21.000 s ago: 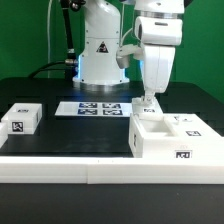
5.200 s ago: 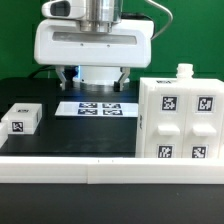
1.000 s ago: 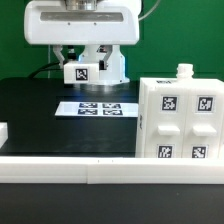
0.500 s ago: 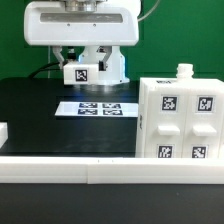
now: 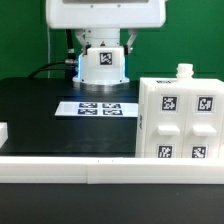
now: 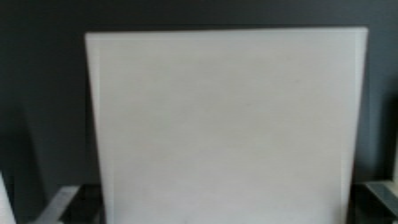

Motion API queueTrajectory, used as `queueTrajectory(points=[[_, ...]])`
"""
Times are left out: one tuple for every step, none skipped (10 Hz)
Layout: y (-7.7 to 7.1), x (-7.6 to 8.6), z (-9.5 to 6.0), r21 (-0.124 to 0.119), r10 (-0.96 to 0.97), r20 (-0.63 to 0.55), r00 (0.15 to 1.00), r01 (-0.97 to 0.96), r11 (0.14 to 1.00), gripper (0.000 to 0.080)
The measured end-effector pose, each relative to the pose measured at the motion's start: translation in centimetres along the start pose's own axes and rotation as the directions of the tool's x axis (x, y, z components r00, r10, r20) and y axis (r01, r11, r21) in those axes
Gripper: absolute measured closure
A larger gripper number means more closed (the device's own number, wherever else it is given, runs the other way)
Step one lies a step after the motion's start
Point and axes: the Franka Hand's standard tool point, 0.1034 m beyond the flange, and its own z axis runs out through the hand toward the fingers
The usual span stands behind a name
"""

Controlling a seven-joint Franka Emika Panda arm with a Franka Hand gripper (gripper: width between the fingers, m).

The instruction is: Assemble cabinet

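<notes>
exterior view: the cabinet is seen standing on the black tabletop at the exterior view's right, close to the near edge. its tagged face is turned toward the camera, with four square tags shown, and a small knob points upward from its top. its long axis cannot be told, as the box is cut by the frame. a panel, small and tagged, is held off the tabletop, clenched in the hand, above and in front of the marker board, tag toward the camera.

wrist view: the panel is shown as a plain white oblong filling most of the frame, with the dark tabletop behind it. the fingers cannot be made out clearly.
</notes>
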Motion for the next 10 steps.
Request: queueTrajectory(points=[[-1.5, 0.7, -0.6, 0.002, 0.034, -0.003, 0.999, -0.034, 0.999, 0.0236], [-3.2, 1.6, -1.2, 0.002, 0.076, -0.003, 0.997, -0.076, 0.997, 0.0236], [-4.6, 2.2, -1.5, 0.000, 0.110, 0.004, 0.994, -0.110, 0.994, 0.0235], [-6.1, 2.5, -1.7, -0.018, 0.161, 0.029, 0.987, -0.161, 0.987, 0.0235], [-6.1, 2.7, -1.7, -0.014, 0.132, 0.023, 0.991, -0.132, 0.991, 0.0235], [-5.9, 2.6, -1.6, -0.015, 0.135, 0.025, 0.991, -0.135, 0.991, 0.0235], [-6.0, 2.6, -1.5, -0.015, 0.134, 0.026, 0.991, -0.134, 0.991, 0.0235], [-6.0, 2.6, -1.5, -0.016, 0.134, 0.026, 0.991, -0.133, 0.991, 0.0235], [-5.9, 2.6, -1.6, -0.013, 0.103, 0.028, 0.994, -0.102, 0.995, 0.0235], [-5.9, 3.4, -2.0, -0.008, 0.072, 0.021, 0.997, -0.072, 0.997, 0.0235]])
